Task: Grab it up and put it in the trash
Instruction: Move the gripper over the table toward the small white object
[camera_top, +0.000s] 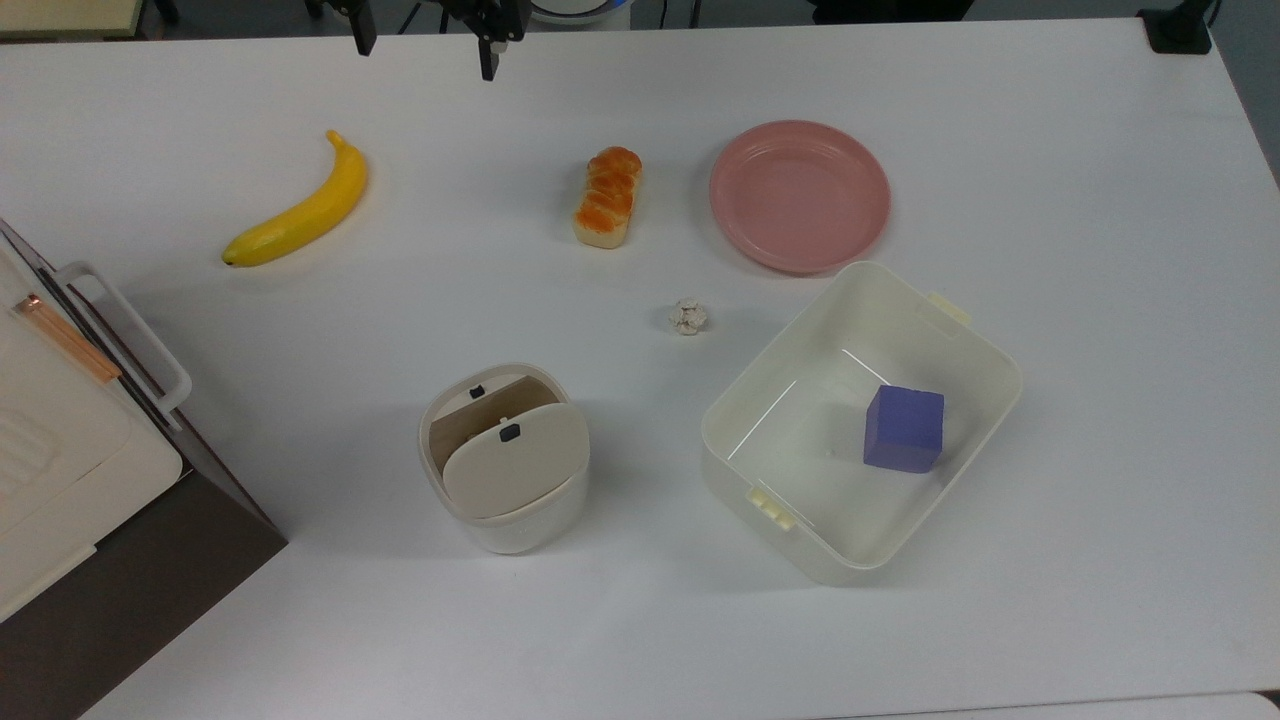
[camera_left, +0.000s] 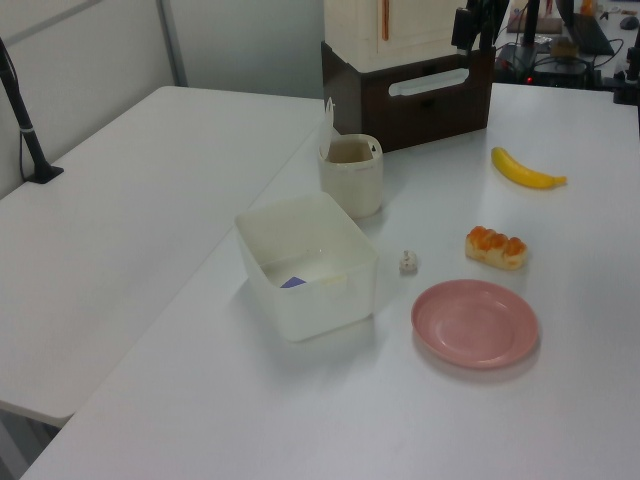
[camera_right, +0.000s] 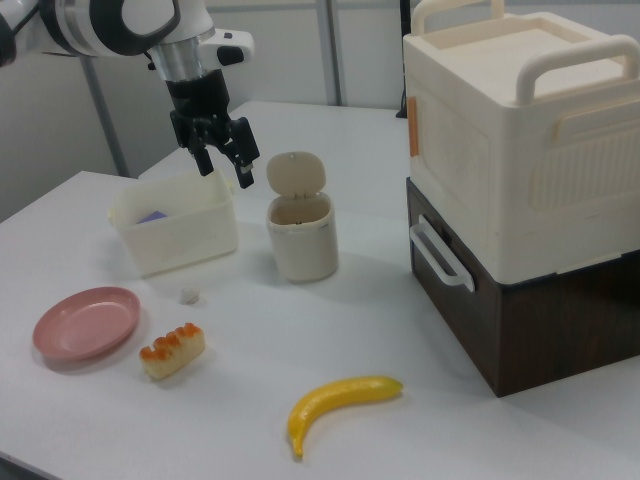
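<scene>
1. One paper ball (camera_top: 690, 317), one trash bin (camera_top: 505, 457), tub (camera_top: 960, 340), roll (camera_top: 607, 196), banana (camera_top: 300, 206), plate (camera_top: 800, 195).
2. Gripper (camera_right: 225, 164) hovering released by the tabletop's far edge in the top view.
3. Paper ball lying mid-tabletop, well apart from gripper, between bin and tub.

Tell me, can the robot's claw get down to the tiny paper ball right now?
Probably yes. The claw hangs open above the table, and the paper ball lies alone on bare table between the bread roll and the big tub, nothing covering it.
</scene>
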